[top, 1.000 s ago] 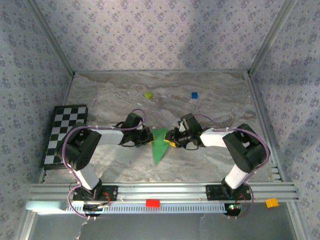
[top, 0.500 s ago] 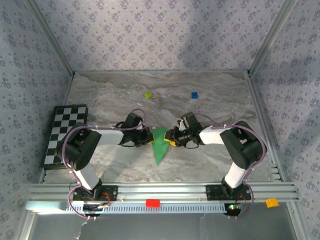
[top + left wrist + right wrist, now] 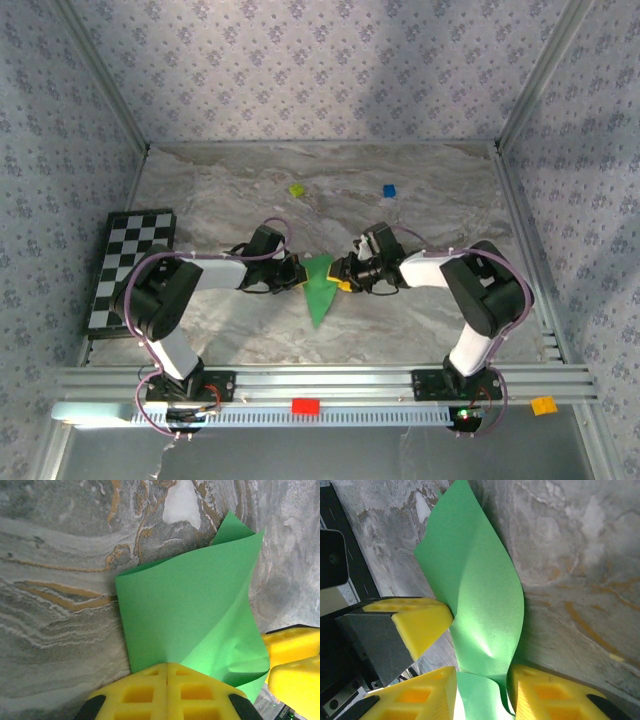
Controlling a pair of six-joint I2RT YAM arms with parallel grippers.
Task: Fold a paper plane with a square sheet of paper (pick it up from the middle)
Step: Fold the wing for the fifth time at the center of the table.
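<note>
The bright green sheet of paper point(image 3: 319, 290) lies folded into a pointed wedge at the table's middle, tip toward the near edge. My left gripper point(image 3: 298, 276) is at its left edge, jaws shut on the paper point(image 3: 190, 605), which fans out from the yellow fingertips point(image 3: 150, 690). My right gripper point(image 3: 344, 280) is at its right edge. Its jaws stand apart, and a curled fold of the paper point(image 3: 480, 595) runs down between the yellow fingers point(image 3: 420, 697), touching the right-hand one. The left gripper's yellow finger point(image 3: 417, 622) shows beside that fold.
A black-and-white checkerboard point(image 3: 130, 268) lies at the left edge. A small yellow-green block point(image 3: 296, 189) and a blue block point(image 3: 389, 190) sit farther back. A red block point(image 3: 305, 406) and an orange block point(image 3: 543, 405) rest on the front rail.
My right arm has drawn in slightly to the left, toward the paper. The paper's tip has swung a little to the right. The left arm has held still.
</note>
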